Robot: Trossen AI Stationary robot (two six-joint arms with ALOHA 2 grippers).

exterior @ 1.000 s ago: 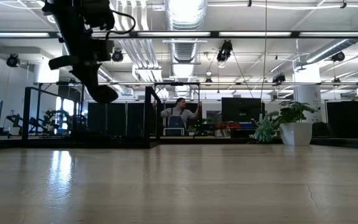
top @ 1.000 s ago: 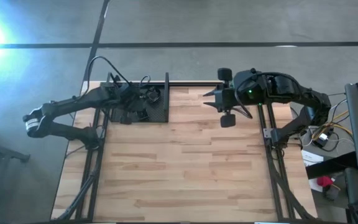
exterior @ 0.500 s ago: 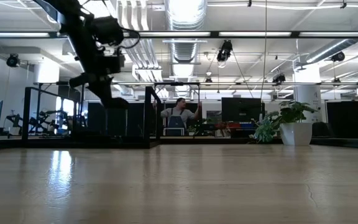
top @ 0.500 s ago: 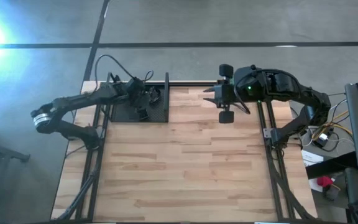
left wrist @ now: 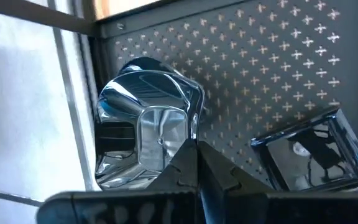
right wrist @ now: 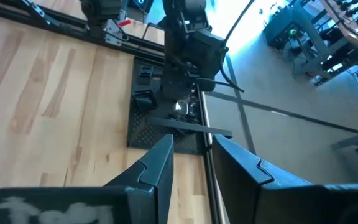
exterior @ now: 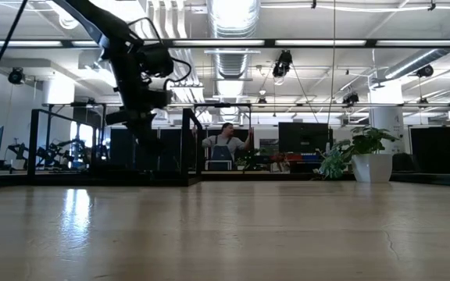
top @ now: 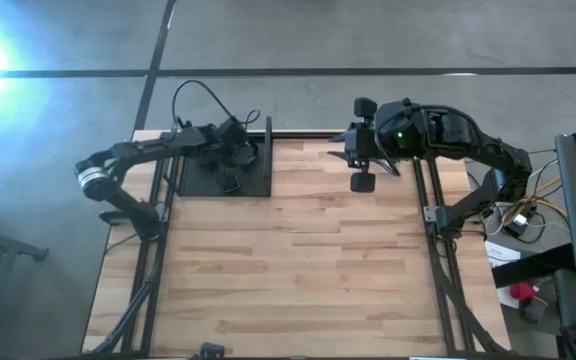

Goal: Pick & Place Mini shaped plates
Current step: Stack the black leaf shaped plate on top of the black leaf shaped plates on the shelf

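Observation:
At the table's far left corner stands a black perforated tray (top: 256, 186) (left wrist: 260, 68) with upright posts. Mini shaped plates lie in it: a glossy rounded one (left wrist: 143, 127) and a glossy square one (left wrist: 309, 155) rest flat on its floor. My left gripper (left wrist: 196, 167) (top: 231, 178) is shut and slants down over the tray, its tips in front of the rounded plate; whether they touch it I cannot tell. My right gripper (right wrist: 191, 158) (top: 346, 150) hangs open, high over the table's far edge, with nothing between its fingers.
The tray's posts and top rail (exterior: 190, 144) stand around my left gripper (exterior: 145, 140). Bare wooden tabletop (top: 298, 260) stretches from the tray to the near edge. A potted plant (exterior: 362, 156) and a person show in the room beyond.
My left gripper has moved toward the table's right edge and down, over the tray and closer to the plates, staying shut. My right arm has kept almost still.

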